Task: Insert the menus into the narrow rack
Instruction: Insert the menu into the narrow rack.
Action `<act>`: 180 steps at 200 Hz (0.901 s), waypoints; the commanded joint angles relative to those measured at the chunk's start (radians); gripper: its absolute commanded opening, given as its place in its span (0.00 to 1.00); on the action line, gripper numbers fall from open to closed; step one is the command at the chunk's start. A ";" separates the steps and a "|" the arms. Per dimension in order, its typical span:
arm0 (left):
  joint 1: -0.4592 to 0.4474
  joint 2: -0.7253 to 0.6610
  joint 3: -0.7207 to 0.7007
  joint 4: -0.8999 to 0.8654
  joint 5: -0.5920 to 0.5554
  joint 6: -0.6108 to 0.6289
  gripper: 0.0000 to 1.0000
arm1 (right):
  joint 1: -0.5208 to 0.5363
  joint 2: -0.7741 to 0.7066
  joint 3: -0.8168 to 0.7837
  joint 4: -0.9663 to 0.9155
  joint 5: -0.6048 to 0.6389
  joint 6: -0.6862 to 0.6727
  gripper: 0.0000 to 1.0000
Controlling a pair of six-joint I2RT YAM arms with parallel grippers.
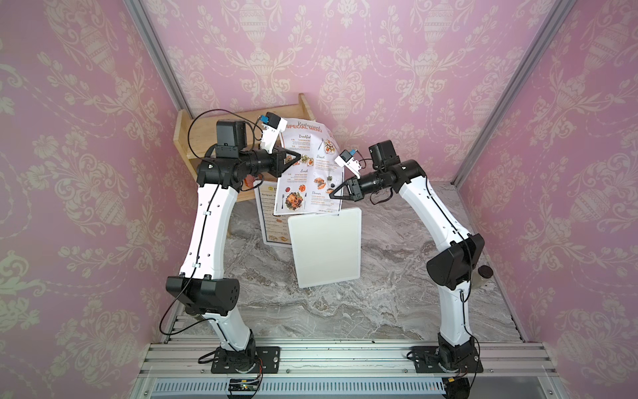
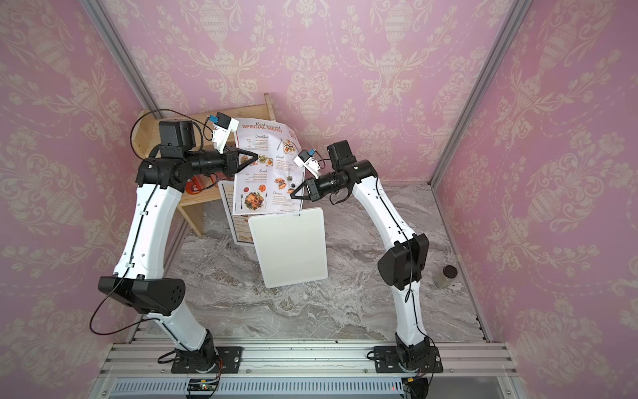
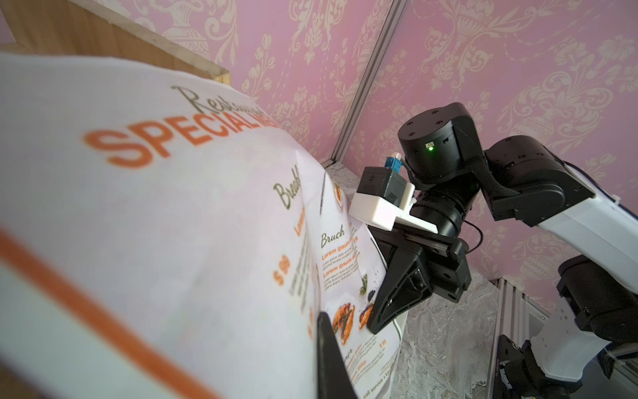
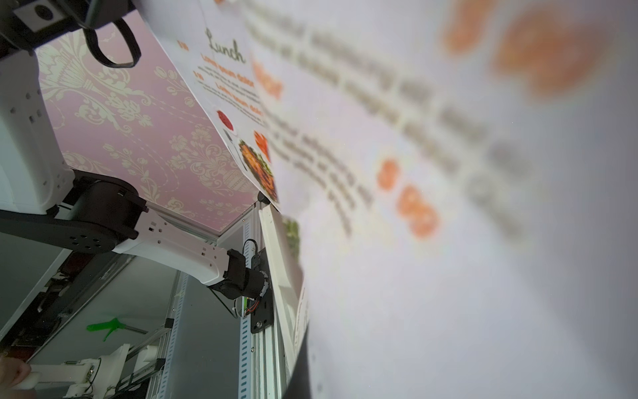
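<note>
The pale menu (image 1: 307, 165) headed "SPECIAL MENU" hangs in the air in front of the wooden rack (image 1: 207, 134), bowed and creased. My left gripper (image 1: 299, 155) is shut on its left edge, about halfway up. My right gripper (image 1: 330, 196) is shut on its lower right edge. The left wrist view shows one of my dark fingers (image 3: 329, 359) pressed on the sheet (image 3: 172, 224) and the right gripper (image 3: 372, 324) pinching the far edge. The sheet (image 4: 448, 241) fills most of the right wrist view. A blue-bordered menu (image 1: 268, 224) stands on the table, partly covered.
A white rectangular board (image 1: 326, 248) stands mid-table in front of the standing menu's right side. The rack (image 2: 155, 138) stands in the back left corner with a red item (image 2: 195, 184) on its shelf. A dark-lidded jar (image 2: 447, 276) stands by the right wall. Pink walls close in three sides.
</note>
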 commanded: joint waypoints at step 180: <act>-0.060 0.020 0.036 0.097 0.024 -0.151 0.00 | -0.038 -0.039 -0.028 -0.094 -0.066 -0.102 0.00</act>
